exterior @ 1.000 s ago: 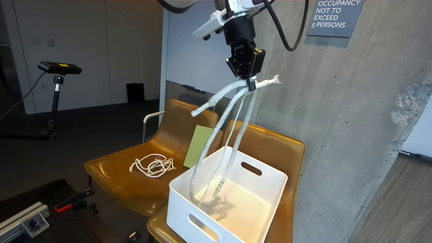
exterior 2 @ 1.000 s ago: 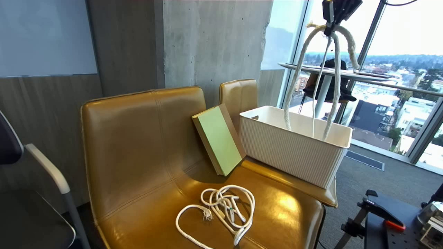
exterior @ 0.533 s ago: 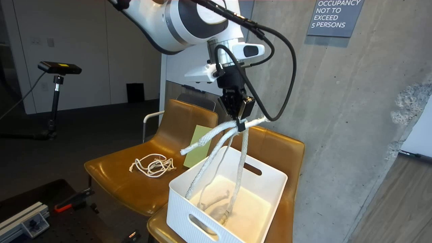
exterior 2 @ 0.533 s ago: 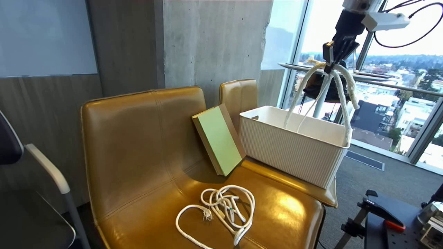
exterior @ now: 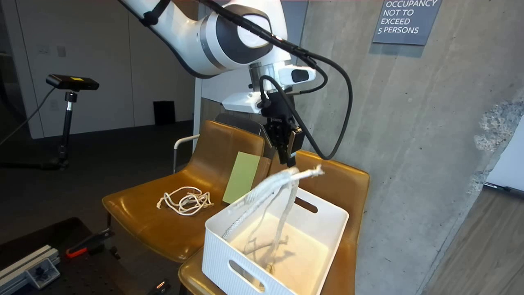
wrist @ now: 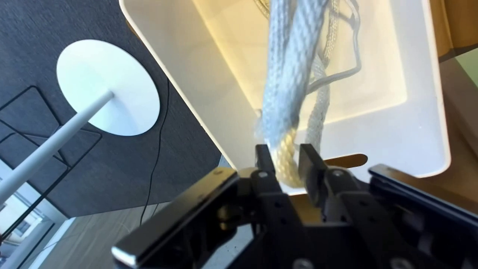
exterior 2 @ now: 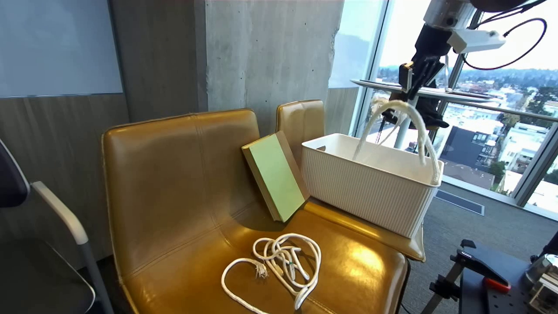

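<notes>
My gripper [exterior: 290, 162] points down above the white ribbed box [exterior: 219, 254], its fingers parted. It also shows in an exterior view [exterior 2: 409, 96] and in the wrist view [wrist: 285, 158]. Thick white ropes [exterior: 278, 180] arch just below the fingertips, blurred, with lengths hanging into the box. In an exterior view the rope [exterior 2: 399, 104] bows above the box [exterior 2: 362, 187] rim. In the wrist view a yellowish bend of rope [wrist: 287, 155] shows between the fingers with a gap beside it. A thinner white cord [wrist: 336, 76] lies in the box.
A loose coil of white cord [exterior: 186, 203] lies on the brown chair [exterior: 143, 205] beside the box. A green book [exterior 2: 274, 176] leans on the backrests. A concrete wall [exterior: 430, 143] stands behind. A dark table with a red-handled clamp [exterior 2: 497, 283] is nearby.
The gripper has come down towards the box with the ropes, then its fingers have parted. The ropes have dropped below the fingertips and sink into the box.
</notes>
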{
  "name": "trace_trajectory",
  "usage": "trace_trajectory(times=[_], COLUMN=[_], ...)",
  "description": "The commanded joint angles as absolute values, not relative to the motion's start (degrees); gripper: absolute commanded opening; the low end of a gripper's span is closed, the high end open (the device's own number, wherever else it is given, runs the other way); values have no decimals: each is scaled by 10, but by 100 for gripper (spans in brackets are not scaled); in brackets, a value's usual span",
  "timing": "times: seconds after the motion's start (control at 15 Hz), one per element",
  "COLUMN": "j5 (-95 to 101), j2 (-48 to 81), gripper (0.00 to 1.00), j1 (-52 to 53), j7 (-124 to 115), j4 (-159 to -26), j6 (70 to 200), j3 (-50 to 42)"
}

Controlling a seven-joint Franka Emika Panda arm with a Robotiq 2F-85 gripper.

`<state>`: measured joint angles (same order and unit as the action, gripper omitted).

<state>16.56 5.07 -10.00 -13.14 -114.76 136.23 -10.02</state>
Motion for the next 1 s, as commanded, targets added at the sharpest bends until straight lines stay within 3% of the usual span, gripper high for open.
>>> trace_trajectory(times=[0.0, 0.4, 0.93], j5=[164, 181, 168], j2=[46, -27, -26], gripper=[59, 99, 100], j1=[-93, -43, 41], j7=[-127, -179, -293], j4=[-1135, -1223, -1318], j6=[1362, 1379, 1417], j3=[-101, -59, 49])
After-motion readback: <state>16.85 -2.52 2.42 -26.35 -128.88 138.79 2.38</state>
